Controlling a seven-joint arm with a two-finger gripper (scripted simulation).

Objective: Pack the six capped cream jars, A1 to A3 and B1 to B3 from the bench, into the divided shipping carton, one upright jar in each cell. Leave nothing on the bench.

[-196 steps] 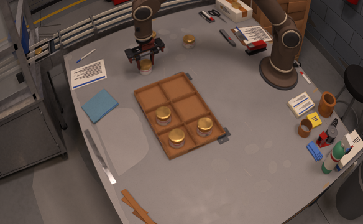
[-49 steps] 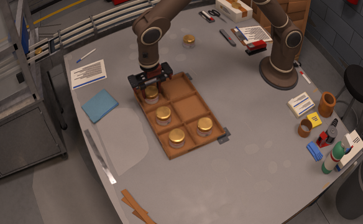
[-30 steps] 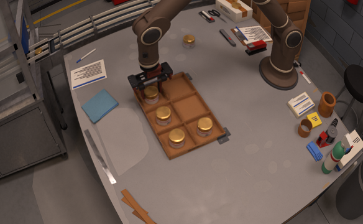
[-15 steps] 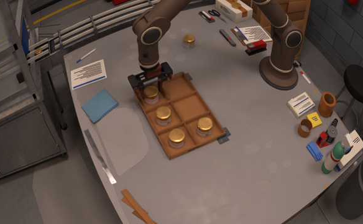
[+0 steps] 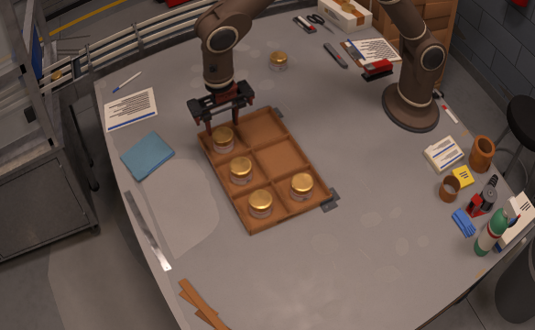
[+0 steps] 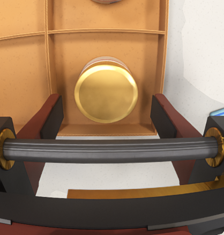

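Note:
The divided brown carton point(image 5: 264, 169) lies in the middle of the grey bench. Several gold-capped jars stand upright in its cells: one in the far left cell point(image 5: 223, 139), one in the middle left cell point(image 5: 241, 170), one in the near left cell point(image 5: 260, 203) and one in the near right cell point(image 5: 302, 186). The far right and middle right cells hold nothing. Another jar point(image 5: 278, 60) stands on the bench beyond the carton. My gripper point(image 5: 221, 123) hangs open over the far left jar point(image 6: 106, 92) and holds nothing.
The second arm's base point(image 5: 409, 107) stands on the bench to the right of the carton. A blue cloth point(image 5: 147, 155) and a printed sheet point(image 5: 130, 109) lie to the left. A clipboard point(image 5: 370, 49) and tools lie at the far side. Small supplies crowd the right edge.

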